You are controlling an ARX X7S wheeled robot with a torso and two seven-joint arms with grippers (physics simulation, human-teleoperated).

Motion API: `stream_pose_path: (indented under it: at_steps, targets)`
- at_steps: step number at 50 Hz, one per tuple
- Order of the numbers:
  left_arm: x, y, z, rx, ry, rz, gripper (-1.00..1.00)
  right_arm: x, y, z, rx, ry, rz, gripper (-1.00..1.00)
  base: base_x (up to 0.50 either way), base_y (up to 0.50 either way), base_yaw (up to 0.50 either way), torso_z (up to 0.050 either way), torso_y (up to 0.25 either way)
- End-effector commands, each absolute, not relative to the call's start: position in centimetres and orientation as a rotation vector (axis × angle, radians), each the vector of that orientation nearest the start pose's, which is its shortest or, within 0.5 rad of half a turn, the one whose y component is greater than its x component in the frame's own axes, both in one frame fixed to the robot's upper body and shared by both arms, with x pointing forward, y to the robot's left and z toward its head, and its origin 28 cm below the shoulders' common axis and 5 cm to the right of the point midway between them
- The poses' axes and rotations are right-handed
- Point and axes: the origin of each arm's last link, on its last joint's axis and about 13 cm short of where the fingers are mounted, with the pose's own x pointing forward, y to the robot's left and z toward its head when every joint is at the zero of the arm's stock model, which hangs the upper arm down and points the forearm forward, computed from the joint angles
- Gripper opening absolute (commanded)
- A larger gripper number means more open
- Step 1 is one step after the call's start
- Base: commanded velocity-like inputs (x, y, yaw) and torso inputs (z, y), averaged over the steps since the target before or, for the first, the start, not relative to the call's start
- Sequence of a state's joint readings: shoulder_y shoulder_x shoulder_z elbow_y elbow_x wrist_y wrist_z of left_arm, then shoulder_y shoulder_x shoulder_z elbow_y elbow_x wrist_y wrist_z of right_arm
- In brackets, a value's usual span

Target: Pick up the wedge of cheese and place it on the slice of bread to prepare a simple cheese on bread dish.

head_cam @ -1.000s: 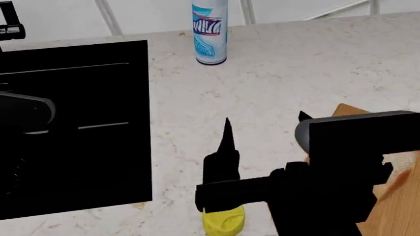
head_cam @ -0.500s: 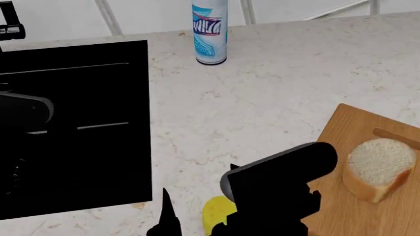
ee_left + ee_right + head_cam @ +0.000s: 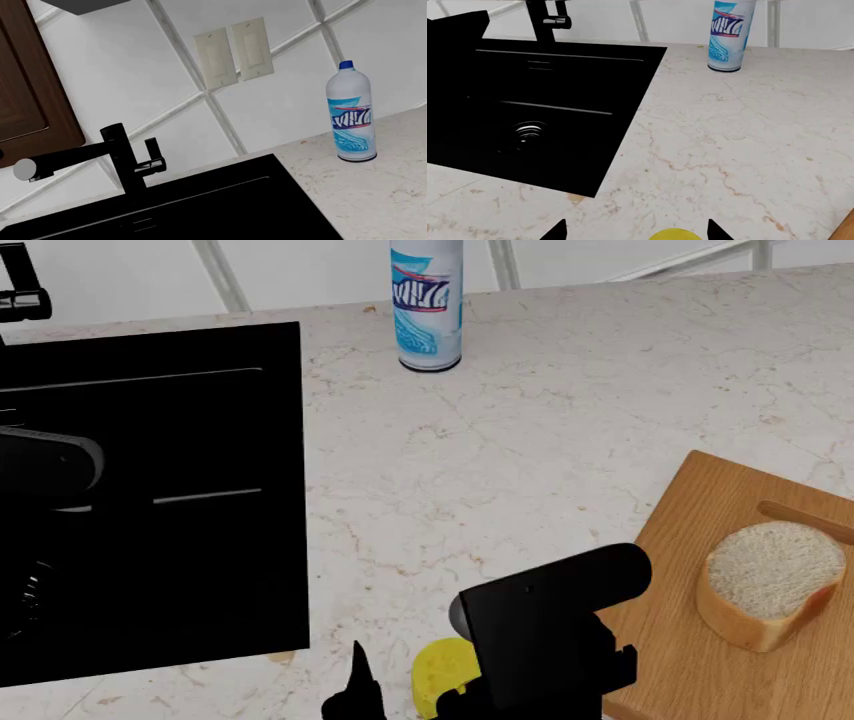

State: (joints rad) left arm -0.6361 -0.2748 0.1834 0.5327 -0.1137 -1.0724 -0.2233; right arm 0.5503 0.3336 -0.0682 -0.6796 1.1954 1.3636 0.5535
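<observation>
The wedge of cheese (image 3: 445,676) lies on the bench (image 3: 561,430) at the near edge of the head view, partly hidden behind the right arm. It is not lifted; it appears to rest on the marble surface. In the right wrist view only its top shows, low in the frame between two dark fingertips (image 3: 555,232).

The right pincer (image 3: 635,231) stands open, its fingertips set apart on either side of the cheese with bench visible between each tip and the yellow chunk. No contact can be confirmed. Judgement: the arm is still above the cheese, and the grasp itself is not made.

The slice of bread (image 3: 770,581) sits on the wooden cutting board (image 3: 694,540), to the right of the cheese and apart from it. Its crumb face is bare; nothing is on it.

The left pincer is only partly visible, at the left edge of the head view, so its state cannot be told. The left wrist camera looks toward the tap (image 3: 117,157), the black sink (image 3: 147,500) and the spray bottle (image 3: 427,302), well away from the cheese.

Status: approach still under way. Outstanding: coming down further, closing on the cheese, lifting, carrying across to the board, and setting it on the bread.
</observation>
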Motion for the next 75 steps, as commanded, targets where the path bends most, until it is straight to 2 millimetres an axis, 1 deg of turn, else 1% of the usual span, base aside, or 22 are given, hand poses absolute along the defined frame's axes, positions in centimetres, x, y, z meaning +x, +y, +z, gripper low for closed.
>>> stream_pose_path:
  at_steps: [1,8,14,31,38,46,59,75]
  targets:
    - [27.2,22.7,20.2,0.269,-0.087,0.122,1.0,21.6,-8.7,17.8,-0.046,0.31,0.404,1.0,0.0,0.0,0.0,0.0,0.0]
    - [27.2,22.7,20.3,0.264,-0.095,0.128,1.0,21.8,-8.8,17.3,-0.069,0.336,0.406,1.0,0.0,0.0,0.0,0.0,0.0]
    - [27.2,22.8,20.4,0.264,-0.098,0.132,1.0,22.1,-8.9,16.9,-0.052,0.354,0.4,1.0,0.0,0.0,0.0,0.0,0.0]
    - [27.1,22.8,20.4,0.261,-0.108,0.134,1.0,22.3,-9.1,16.5,-0.049,0.433,0.424,1.0,0.0,0.0,0.0,0.0,0.0]
    - [27.1,22.8,20.4,0.261,-0.11,0.134,1.0,22.7,-9.3,16.4,-0.044,0.46,0.408,1.0,0.0,0.0,0.0,0.0,0.0]
    - [27.1,22.8,20.4,0.261,-0.115,0.131,1.0,23.8,-9.4,16.2,-0.036,0.494,0.406,1.0,0.0,0.0,0.0,0.0,0.002]
    - [27.0,22.8,20.4,0.258,-0.121,0.132,1.0,24.3,-9.1,16.3,-0.058,0.514,0.434,1.0,0.0,0.0,0.0,0.0,0.0]
    - [27.0,22.8,20.5,0.254,-0.132,0.134,1.0,25.1,-9.2,15.6,-0.069,0.556,0.423,1.0,0.0,0.0,0.0,0.0,0.0]
